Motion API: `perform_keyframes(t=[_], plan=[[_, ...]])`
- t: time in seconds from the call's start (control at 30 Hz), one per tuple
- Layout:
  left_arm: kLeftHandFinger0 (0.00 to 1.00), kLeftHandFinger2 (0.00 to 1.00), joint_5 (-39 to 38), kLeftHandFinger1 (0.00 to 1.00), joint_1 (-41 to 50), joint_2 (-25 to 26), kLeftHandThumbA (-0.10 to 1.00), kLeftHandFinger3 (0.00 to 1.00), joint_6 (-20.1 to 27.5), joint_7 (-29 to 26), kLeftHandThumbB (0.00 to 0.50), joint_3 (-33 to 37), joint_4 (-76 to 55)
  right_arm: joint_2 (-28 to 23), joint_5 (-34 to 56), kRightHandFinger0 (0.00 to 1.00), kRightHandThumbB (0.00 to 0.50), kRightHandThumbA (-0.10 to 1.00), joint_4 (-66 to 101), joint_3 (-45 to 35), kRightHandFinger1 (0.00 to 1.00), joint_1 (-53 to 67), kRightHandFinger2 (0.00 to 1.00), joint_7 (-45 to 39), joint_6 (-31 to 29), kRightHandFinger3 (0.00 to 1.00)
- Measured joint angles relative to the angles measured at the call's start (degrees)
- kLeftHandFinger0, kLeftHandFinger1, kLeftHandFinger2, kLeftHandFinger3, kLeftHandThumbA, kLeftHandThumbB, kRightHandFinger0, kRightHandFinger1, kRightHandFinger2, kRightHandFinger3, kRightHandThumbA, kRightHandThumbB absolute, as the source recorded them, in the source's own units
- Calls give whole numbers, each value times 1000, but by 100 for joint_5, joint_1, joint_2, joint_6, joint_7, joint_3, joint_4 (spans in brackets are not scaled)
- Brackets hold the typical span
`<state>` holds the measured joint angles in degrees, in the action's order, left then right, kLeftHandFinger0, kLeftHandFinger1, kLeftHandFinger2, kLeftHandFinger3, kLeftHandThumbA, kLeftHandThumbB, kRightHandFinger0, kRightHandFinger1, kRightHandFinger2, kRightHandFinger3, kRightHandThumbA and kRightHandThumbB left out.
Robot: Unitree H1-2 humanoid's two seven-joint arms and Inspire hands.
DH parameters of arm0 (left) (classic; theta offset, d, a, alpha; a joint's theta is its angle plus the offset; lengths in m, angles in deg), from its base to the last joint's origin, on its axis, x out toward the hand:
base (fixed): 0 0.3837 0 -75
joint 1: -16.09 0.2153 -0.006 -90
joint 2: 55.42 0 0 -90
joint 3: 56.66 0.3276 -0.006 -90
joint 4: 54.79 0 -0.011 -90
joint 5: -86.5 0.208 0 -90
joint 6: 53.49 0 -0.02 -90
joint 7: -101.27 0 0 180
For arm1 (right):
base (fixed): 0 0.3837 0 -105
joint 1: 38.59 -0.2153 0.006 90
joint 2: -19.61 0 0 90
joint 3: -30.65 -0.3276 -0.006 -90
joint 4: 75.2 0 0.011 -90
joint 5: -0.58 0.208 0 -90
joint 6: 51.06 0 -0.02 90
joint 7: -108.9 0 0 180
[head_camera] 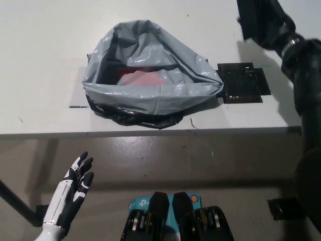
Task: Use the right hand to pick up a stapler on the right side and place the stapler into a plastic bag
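A grey plastic bag point(150, 95) lies on the white table point(45, 60) with its mouth open toward me. Inside it shows a red-pink shape point(143, 78); I cannot tell whether this is the stapler. No stapler shows on the table. My black right arm point(306, 100) rises along the right edge. My right hand point(258, 22) is at the top right, above and right of the bag, cut off by the picture's top edge, so its hold is hidden. My white left hand point(75, 188) rests at the lower left, below the table's front edge, open and holding nothing.
A dark square mat point(243, 83) lies flat on the table just right of the bag, with nothing on it. The table's front edge point(150, 131) runs across the middle of the picture, with floor below it. A black tape mark point(76, 106) sits left of the bag.
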<state>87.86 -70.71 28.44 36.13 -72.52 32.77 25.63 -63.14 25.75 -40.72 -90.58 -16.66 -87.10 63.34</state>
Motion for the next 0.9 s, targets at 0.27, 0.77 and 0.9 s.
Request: perform_keyframes(t=[0.27, 0.77, 0.9], plan=[[1000, 1000, -6, 1000, 2, 3, 896, 1000, -18, 26, 0, 11, -4, 100, -98, 0, 212, 397, 55, 876, 305, -307, 619, -74, 83, 711], [1000, 1000, 30, 1000, 9, 10, 893, 1000, -107, 91, 0, 85, -56, 824, -1314, 50, 332, 487, -1126, 3069, 410, -690, 677, 400, -517, 375], [1000, 1000, 47, 1000, -5, 10, 908, 1000, -127, 92, 8, 100, -56, 856, -1787, 89, 309, 523, -1233, 3823, 356, -694, 541, 545, -803, 207]])
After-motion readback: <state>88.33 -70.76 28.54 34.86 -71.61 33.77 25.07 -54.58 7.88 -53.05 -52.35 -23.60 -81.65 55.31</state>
